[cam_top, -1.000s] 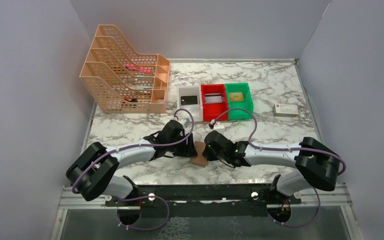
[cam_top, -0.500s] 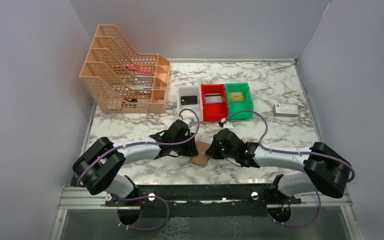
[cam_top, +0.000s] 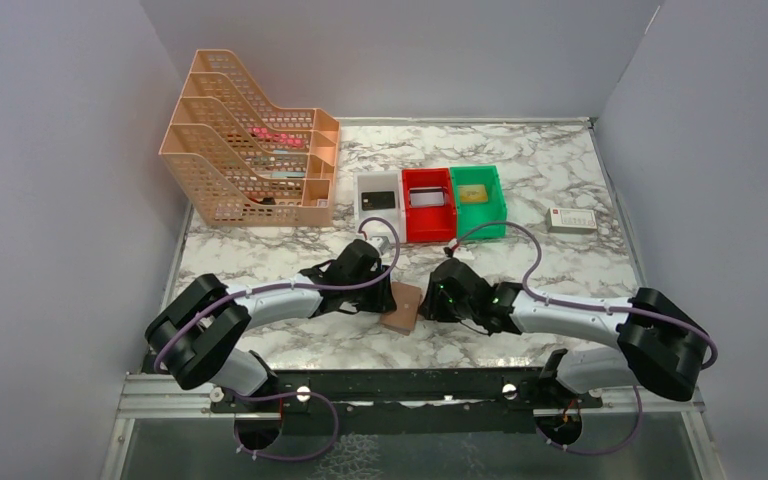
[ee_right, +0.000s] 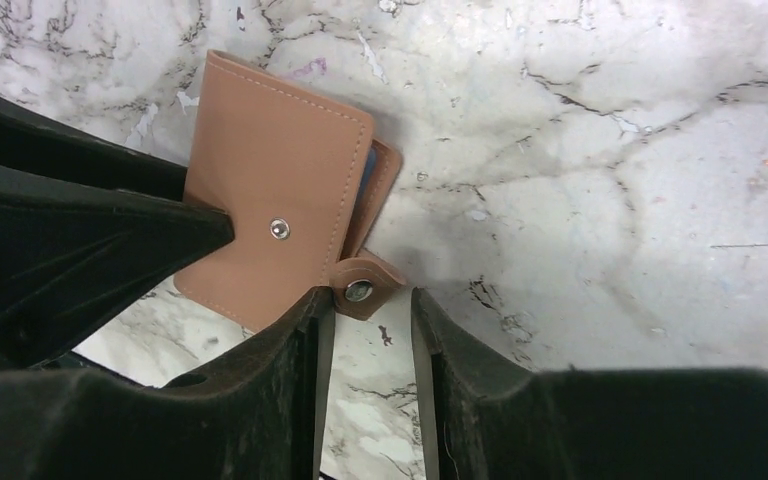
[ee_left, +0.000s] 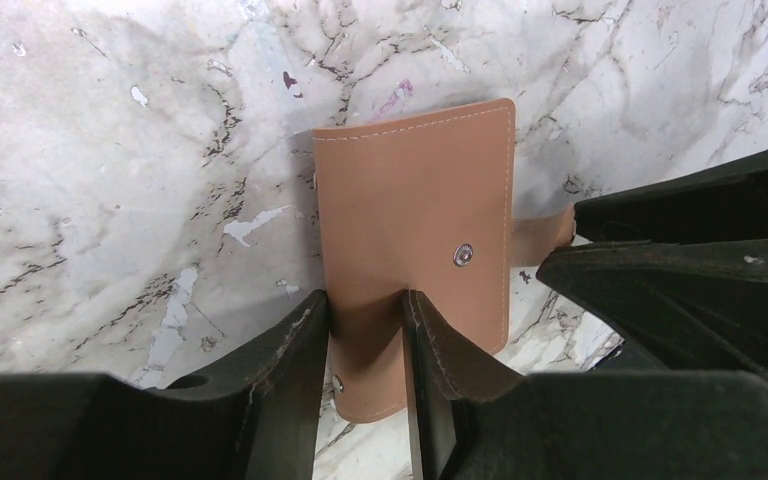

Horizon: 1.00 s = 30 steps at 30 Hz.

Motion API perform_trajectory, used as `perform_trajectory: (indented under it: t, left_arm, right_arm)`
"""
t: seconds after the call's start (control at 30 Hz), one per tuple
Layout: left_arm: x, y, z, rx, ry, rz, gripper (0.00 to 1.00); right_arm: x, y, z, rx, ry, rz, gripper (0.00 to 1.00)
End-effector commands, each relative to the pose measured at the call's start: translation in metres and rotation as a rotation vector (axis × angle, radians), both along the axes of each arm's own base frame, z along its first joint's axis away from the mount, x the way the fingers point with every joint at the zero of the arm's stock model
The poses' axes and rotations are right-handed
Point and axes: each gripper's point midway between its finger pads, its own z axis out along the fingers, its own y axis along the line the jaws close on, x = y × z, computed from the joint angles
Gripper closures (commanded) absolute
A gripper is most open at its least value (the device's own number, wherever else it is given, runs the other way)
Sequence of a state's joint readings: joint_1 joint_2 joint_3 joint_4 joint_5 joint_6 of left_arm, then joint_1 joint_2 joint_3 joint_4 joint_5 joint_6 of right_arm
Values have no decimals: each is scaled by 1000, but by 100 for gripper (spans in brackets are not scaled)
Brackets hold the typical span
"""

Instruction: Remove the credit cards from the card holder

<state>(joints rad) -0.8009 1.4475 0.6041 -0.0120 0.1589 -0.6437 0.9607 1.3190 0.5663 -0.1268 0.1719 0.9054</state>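
The tan card holder (cam_top: 401,307) lies folded on the marble between my two grippers. In the left wrist view the card holder (ee_left: 415,200) shows its outer face and a snap stud. My left gripper (ee_left: 365,300) stands a narrow gap apart over its near end, with one finger (ee_left: 440,345) lying over the face. In the right wrist view the snap tab (ee_right: 360,290) hangs unfastened at the tips of my open right gripper (ee_right: 372,295), and a sliver of blue lining shows. No cards show in the holder. A black card (cam_top: 379,199) lies in the white bin.
A peach file rack (cam_top: 250,140) stands at the back left. White (cam_top: 362,185), red (cam_top: 407,205) and green (cam_top: 500,195) bins sit in a row behind the grippers. A small white box (cam_top: 571,220) lies at the right. Grey walls close in both sides.
My right gripper has moved a little to the right, still close to the card holder. The holder now lies flatter and shows more of its face. My left arm shifted slightly right.
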Motion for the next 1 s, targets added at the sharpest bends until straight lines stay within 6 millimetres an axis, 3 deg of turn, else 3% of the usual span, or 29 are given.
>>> perform_trajectory:
  t: [0.0,0.2,0.6,0.73,0.97]
  left_arm:
    - [-4,18,-13,100,8,7,64]
    - [-3,17,-9,91,-1,6,63]
    - [-2,16,-3,78,-12,12,59]
    - [0,15,3,65,-30,20,58]
    - [17,29,34,45,-148,145,43]
  right_arm:
    - [1,-22,-6,-75,3,-70,61]
    - [6,-25,-10,-131,18,-112,63]
    - [-11,-5,-14,58,97,-98,78]
    - [-6,2,-2,118,55,-72,98]
    - [3,10,35,148,-51,2,99]
